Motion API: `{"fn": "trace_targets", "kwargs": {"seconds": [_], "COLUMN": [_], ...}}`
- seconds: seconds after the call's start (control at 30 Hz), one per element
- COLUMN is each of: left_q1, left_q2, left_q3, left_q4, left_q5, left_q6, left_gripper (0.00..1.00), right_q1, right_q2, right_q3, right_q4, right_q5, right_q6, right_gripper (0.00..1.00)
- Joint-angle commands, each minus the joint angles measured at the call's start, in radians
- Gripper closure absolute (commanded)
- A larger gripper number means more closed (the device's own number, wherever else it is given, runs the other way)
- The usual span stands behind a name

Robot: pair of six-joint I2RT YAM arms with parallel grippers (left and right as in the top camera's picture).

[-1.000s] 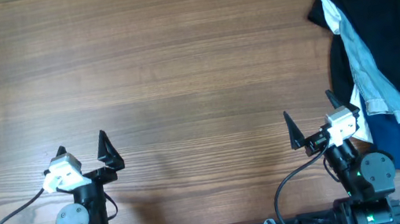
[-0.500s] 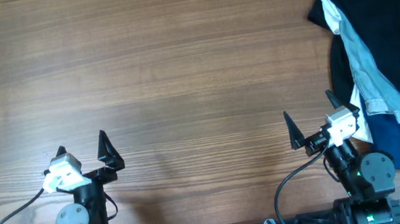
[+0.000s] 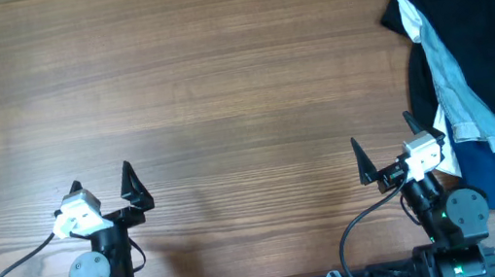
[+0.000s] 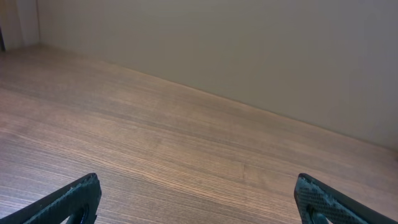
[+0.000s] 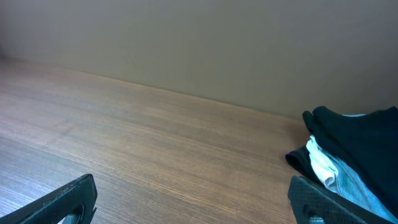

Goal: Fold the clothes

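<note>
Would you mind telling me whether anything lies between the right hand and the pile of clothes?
Nothing visible does. The right hand sits open beside the pile of clothes, with only bare wooden table between them.

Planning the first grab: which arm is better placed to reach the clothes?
Right. The clothes pile lies on the robot's right, beside the right claw; the left claw is well away from it. Both claws are open and empty.
</note>
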Motion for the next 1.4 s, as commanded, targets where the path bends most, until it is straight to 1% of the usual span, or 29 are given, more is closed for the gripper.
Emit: {"fn": "trace_targets", "kwargs": {"seconds": [0.0,0.2,0.27,0.4,0.43,0.47,0.67,0.77,0.9,1.0,1.1,1.17,1.23,1.37], "left_q1": [-0.005,-0.005,-0.005,-0.005,-0.005,-0.005,-0.005,-0.005,-0.005,-0.005,-0.005,-0.005,-0.005,-0.005], "left_q2": [-0.009,-0.009,-0.009,-0.009,-0.009,-0.009,-0.009,-0.009,-0.009,-0.009,-0.009,-0.009,-0.008,0.012], "left_q3": [-0.004,-0.004,-0.004,-0.004,-0.004,-0.004,-0.004,-0.004,-0.004,-0.004,-0.004,0.002,0.019,0.073], "left_q4": [-0.005,-0.005,-0.005,-0.005,-0.005,-0.005,-0.005,-0.005,0.015,0.022,0.061,0.078,0.069,-0.016], "left_q5": [-0.013,-0.013,-0.013,-0.013,-0.013,-0.013,-0.013,-0.009,0.101,0.122,0.123,0.134,0.146,0.145], "left_q6": [0.020,0.020,0.020,0.020,0.020,0.020,0.020,0.019,0.019,0.019,-0.045,-0.057,-0.056,-0.056], "left_gripper": [0.00,0.00,0.00,0.00,0.00,0.00,0.00,0.00,0.00,0.00,0.00,0.00,0.00,0.00], "right_q1": [0.003,0.003,0.003,0.003,0.003,0.003,0.003,0.003,0.003,0.003,0.003,0.003,0.003,0.003], "right_q2": [0.005,0.005,0.005,0.005,0.005,0.005,0.005,0.005,0.005,0.005,0.005,0.005,0.013,0.094], "right_q3": [-0.001,-0.001,-0.001,-0.001,-0.001,-0.001,-0.001,-0.001,-0.001,-0.001,0.000,0.013,0.035,0.102], "right_q4": [0.003,0.002,-0.002,-0.001,-0.002,-0.002,0.002,0.042,0.135,0.167,0.187,0.190,0.192,0.200], "right_q5": [0.006,0.014,0.066,0.075,0.088,0.087,0.088,0.049,-0.092,-0.108,-0.109,-0.109,-0.109,-0.131], "right_q6": [-0.009,-0.015,-0.103,-0.133,-0.197,-0.220,-0.219,-0.218,-0.218,-0.215,-0.205,-0.180,-0.163,-0.163], "right_gripper": [0.00,0.00,0.00,0.00,0.00,0.00,0.00,0.00,0.00,0.00,0.00,0.00,0.00,0.00]}}
